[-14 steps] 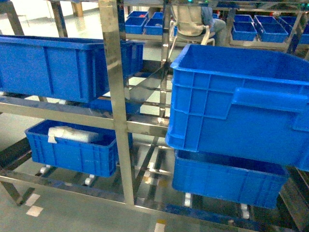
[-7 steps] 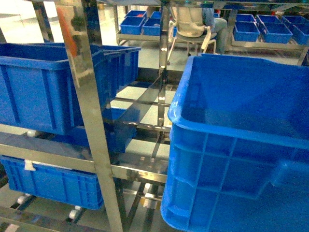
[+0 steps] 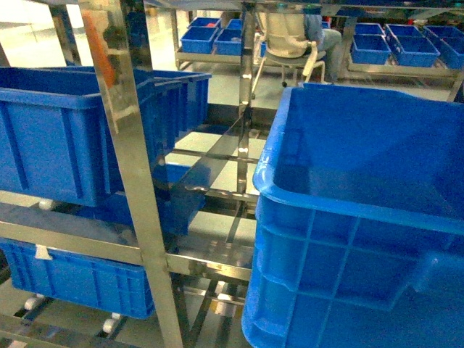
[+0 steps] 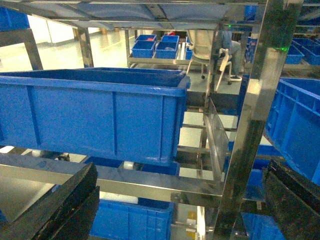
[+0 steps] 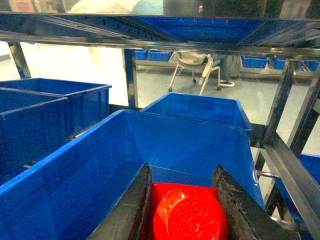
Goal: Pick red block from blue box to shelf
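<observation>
The red block (image 5: 187, 215), a glossy brick with a round stud facing the camera, sits clamped between the black fingers of my right gripper (image 5: 183, 171), which is shut on it. It hangs over the inside of a dark blue ribbed crate (image 5: 100, 170) on the shelf (image 5: 295, 165). The shelf's shiny steel uprights and rails (image 3: 130, 181) fill the head view; neither gripper shows there. My left gripper (image 4: 181, 170) is open and holds nothing, facing a shelf rail (image 4: 150, 182). The blue box is in view.
Dark blue ribbed crates stand on the shelf tiers at the left (image 3: 65, 130), the right (image 3: 362, 217) and lower left (image 3: 72, 279). A steel upright (image 4: 255, 125) stands close to the left gripper. Behind the shelf a person sits on a chair (image 3: 290, 36) near more crates (image 3: 406, 43).
The head view has closed in on the shelf: the right crate looms larger and lower, and the upright has shifted left. In the last half second the shift is slight.
</observation>
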Controlling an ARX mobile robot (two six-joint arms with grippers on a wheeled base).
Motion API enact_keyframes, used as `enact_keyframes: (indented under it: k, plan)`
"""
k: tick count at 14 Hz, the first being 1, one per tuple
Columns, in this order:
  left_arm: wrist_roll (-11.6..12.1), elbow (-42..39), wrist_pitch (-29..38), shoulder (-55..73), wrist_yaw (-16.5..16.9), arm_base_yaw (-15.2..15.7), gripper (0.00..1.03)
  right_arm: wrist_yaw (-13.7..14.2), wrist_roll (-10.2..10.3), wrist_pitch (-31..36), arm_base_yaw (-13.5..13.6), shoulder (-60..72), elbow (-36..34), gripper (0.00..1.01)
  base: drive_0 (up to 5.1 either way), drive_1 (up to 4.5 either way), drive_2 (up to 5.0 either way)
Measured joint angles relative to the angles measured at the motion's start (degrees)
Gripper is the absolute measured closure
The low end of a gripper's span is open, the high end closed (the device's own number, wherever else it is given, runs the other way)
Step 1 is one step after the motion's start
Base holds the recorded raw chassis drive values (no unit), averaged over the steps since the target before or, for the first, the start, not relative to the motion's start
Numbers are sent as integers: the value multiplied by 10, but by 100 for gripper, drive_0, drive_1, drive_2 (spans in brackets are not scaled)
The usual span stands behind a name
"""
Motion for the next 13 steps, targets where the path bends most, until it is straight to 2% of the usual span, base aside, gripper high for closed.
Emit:
enact_keyframes:
  k: [4,6,11,13]
  plan:
    - [0,0,0,0,0,0,5,-5,1,-6,4,3,1,73,1,425,-423]
    - [0,0,0,0,0,0,5,-25,13,-29,15,24,26,73,1,425,-423]
    - [0,0,0,0,0,0,5,-34,49,-60,36,113,86,73,1,425,-423]
    - [0,0,0,0,0,0,5,-25,59,-82,66,176,112,73,1,425,-423]
